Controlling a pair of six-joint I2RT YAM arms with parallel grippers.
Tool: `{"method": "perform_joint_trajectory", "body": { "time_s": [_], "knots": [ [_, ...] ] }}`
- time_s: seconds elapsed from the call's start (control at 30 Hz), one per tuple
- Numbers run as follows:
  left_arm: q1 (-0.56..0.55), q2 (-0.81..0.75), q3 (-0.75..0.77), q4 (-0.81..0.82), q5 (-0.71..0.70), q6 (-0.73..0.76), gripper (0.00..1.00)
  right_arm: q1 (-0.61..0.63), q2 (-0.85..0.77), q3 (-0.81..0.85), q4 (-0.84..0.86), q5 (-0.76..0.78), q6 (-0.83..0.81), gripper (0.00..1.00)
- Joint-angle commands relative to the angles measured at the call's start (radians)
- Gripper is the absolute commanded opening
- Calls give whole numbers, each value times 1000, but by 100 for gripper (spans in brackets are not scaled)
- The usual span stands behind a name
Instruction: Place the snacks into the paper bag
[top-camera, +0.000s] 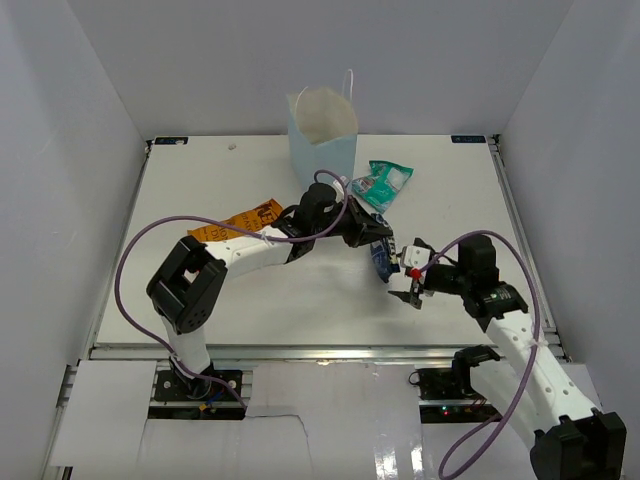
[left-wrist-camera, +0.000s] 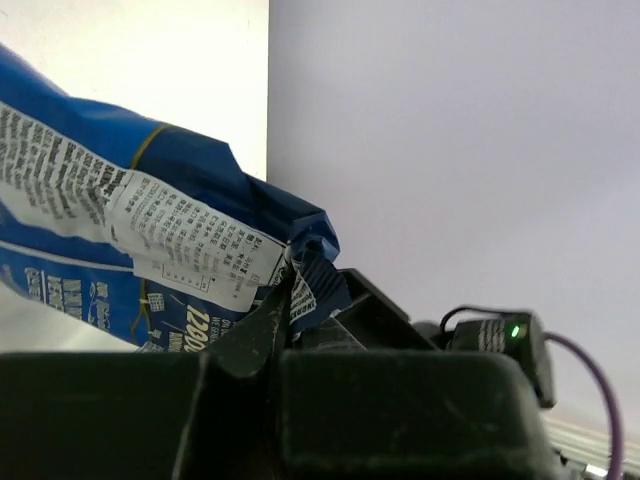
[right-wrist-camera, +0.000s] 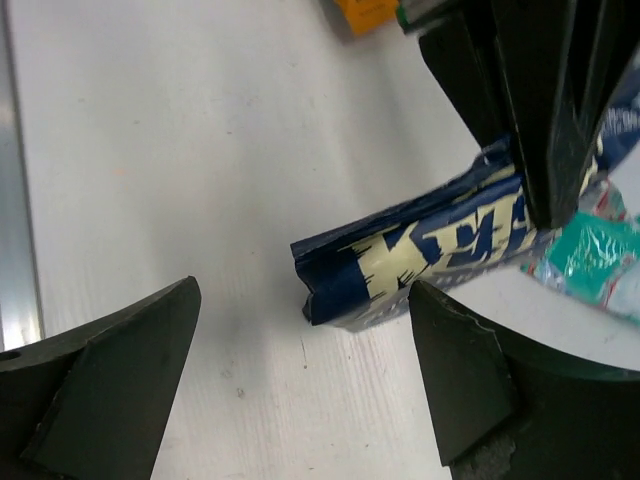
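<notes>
The pale blue paper bag (top-camera: 322, 135) stands open at the back of the table. My left gripper (top-camera: 377, 242) is shut on the dark blue packet (top-camera: 381, 260) and holds it by its upper edge; the left wrist view shows the packet (left-wrist-camera: 150, 230) pinched in the left gripper (left-wrist-camera: 288, 295). My right gripper (top-camera: 404, 284) is open, just right of the packet. In the right wrist view the packet's free end (right-wrist-camera: 420, 250) lies between and beyond the right gripper's (right-wrist-camera: 300, 360) spread fingers, not touched. The teal pouch (top-camera: 385, 183) lies right of the bag. The orange chip bag (top-camera: 245, 220) lies at the left.
White walls enclose the table on three sides. The left arm stretches across the middle of the table. The teal pouch (right-wrist-camera: 590, 255) and a corner of the orange bag (right-wrist-camera: 365, 12) show in the right wrist view. All three snacks are in view from the top.
</notes>
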Motion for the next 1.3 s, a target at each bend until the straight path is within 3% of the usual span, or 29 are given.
{"method": "perform_joint_trajectory", "body": {
  "time_s": [0.0, 0.17, 0.33, 0.53, 0.73, 0.9, 1.1, 1.27],
  "knots": [
    [14, -76, 41, 28, -83, -74, 0, 56, -54, -91, 367, 313, 449, 90],
    [14, -88, 35, 31, -115, -109, 0, 80, -40, -148, 558, 505, 608, 90],
    [14, -104, 28, 31, -115, -129, 0, 105, 26, -162, 706, 500, 765, 90],
    [12, -124, -2, 34, -112, -135, 0, 120, 99, -135, 738, 527, 781, 98],
    [14, -128, -3, 43, -104, -126, 0, 119, 122, -115, 706, 528, 770, 60],
    [14, -125, -5, 58, -77, -132, 0, 119, 168, -66, 703, 540, 761, 35],
    [14, -134, -5, 67, -60, -131, 0, 117, 237, 46, 698, 542, 773, 17],
    [23, -159, -12, 71, -67, -126, 0, 113, 225, 97, 668, 508, 771, 15]
  ]
}}
